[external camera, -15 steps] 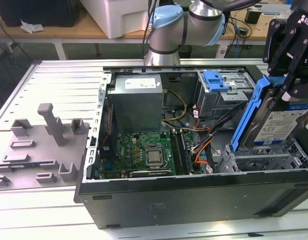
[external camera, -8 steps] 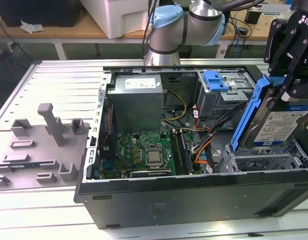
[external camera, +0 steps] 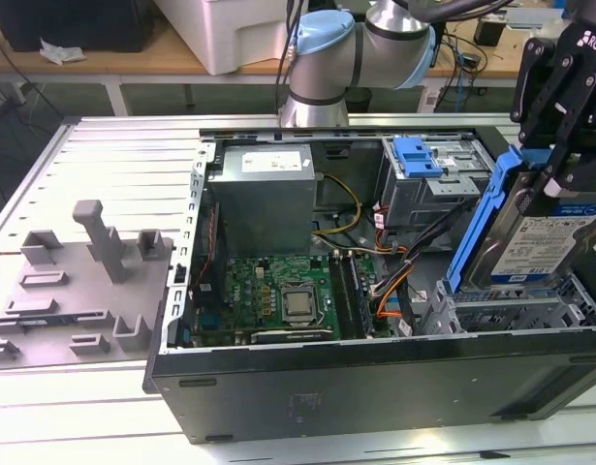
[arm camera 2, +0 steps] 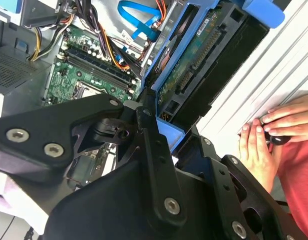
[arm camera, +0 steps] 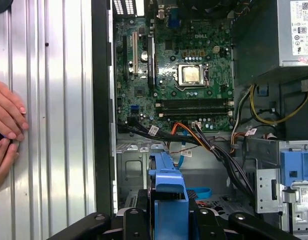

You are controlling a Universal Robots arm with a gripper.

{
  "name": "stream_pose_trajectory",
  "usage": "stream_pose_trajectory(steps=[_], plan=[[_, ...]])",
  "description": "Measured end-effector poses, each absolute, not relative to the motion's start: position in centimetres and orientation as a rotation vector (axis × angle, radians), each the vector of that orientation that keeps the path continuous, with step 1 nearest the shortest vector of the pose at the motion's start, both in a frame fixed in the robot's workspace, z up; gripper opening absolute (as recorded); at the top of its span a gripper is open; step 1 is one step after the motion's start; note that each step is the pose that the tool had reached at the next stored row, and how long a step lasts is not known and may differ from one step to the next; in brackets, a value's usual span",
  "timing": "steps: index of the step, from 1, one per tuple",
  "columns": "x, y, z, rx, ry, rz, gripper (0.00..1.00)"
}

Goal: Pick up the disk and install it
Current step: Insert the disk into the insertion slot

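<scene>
Bench [external camera: 104, 145] of ribbed metal carries the computer case in the exterior view, with a wooden worktop [external camera: 133, 60] behind it and grey fixture blocks [external camera: 94, 262] on the exterior view's left. The open computer case [external camera: 375, 387] lies on its side, holding the motherboard [external camera: 288, 291] and power supply [external camera: 264, 194]. The jaws are clamped on the disk [external camera: 545, 242], which is tilted over the drive cage [external camera: 511, 305], label towards the camera, long axis steeply raised. In the second wrist view you see its circuit-board underside, and a person's hand [arm camera 2: 259, 145] on the bench. In the first wrist view the blue carrier [arm camera: 169, 190] sits between the jaws.
</scene>
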State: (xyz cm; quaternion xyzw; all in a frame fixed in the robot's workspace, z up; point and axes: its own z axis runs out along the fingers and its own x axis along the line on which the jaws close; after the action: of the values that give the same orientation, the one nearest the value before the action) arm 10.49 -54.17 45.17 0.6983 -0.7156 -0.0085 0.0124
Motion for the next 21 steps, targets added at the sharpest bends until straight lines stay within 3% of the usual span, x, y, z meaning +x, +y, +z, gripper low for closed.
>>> stream_pose_trajectory(steps=[21], plan=[[10.37, -54.14, 45.16, 2.189, -2.229, -0.038, 0.37]])
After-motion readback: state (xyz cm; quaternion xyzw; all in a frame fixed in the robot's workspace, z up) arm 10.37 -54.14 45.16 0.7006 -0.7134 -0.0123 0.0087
